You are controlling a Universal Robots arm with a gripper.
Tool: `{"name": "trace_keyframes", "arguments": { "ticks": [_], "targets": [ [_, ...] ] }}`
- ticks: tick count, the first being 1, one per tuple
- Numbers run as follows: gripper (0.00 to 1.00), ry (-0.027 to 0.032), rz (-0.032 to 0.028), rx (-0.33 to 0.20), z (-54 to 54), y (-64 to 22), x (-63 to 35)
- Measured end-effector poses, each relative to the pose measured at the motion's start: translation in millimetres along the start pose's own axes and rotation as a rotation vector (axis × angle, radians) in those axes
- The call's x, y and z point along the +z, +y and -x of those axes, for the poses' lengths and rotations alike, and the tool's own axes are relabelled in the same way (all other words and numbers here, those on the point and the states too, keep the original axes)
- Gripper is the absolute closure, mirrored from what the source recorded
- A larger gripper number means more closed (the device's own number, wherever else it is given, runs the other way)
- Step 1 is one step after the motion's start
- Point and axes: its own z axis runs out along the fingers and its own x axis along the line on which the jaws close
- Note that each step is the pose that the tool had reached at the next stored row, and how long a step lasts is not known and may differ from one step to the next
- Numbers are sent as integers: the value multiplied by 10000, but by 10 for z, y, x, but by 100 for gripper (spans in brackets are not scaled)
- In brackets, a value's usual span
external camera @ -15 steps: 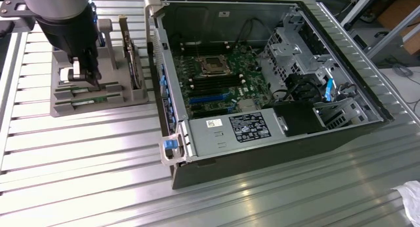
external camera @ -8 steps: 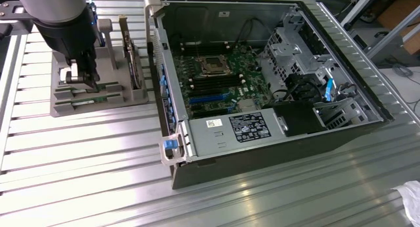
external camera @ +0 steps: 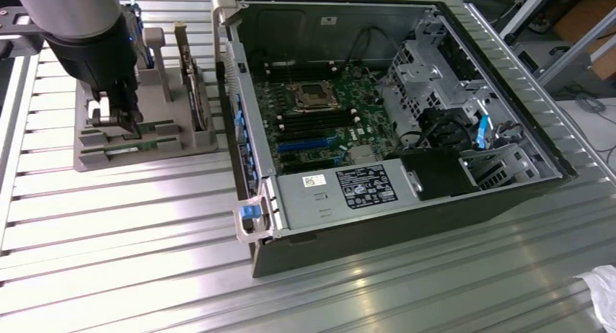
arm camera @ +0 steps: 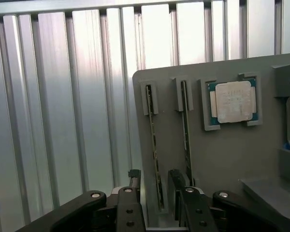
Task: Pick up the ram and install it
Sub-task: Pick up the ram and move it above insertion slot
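Note:
In the wrist view the ram (arm camera: 153,140), a thin green stick standing on edge, sits in a slot of the grey parts holder (arm camera: 222,159). My gripper (arm camera: 155,181) is open, one black finger on each side of the stick's near end, and neither pad touches it. A second stick (arm camera: 185,130) stands in the neighbouring slot, just past one finger. In the exterior view the gripper (external camera: 114,117) is lowered onto the holder (external camera: 144,156) at the exterior view's left.
A square silver processor (arm camera: 233,101) lies in a pocket of the holder. An expansion card (external camera: 195,88) stands upright in the holder. The open computer case (external camera: 539,142) lies to the right, with the motherboard's memory slots (external camera: 313,120) exposed. Ribbed metal table (external camera: 115,239) all around.

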Motion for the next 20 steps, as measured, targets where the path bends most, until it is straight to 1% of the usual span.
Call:
{"name": "trace_keyframes", "arguments": {
  "ticks": [20],
  "targets": [
    [64,1,2,-2,-9,32,127]
  ]
}}
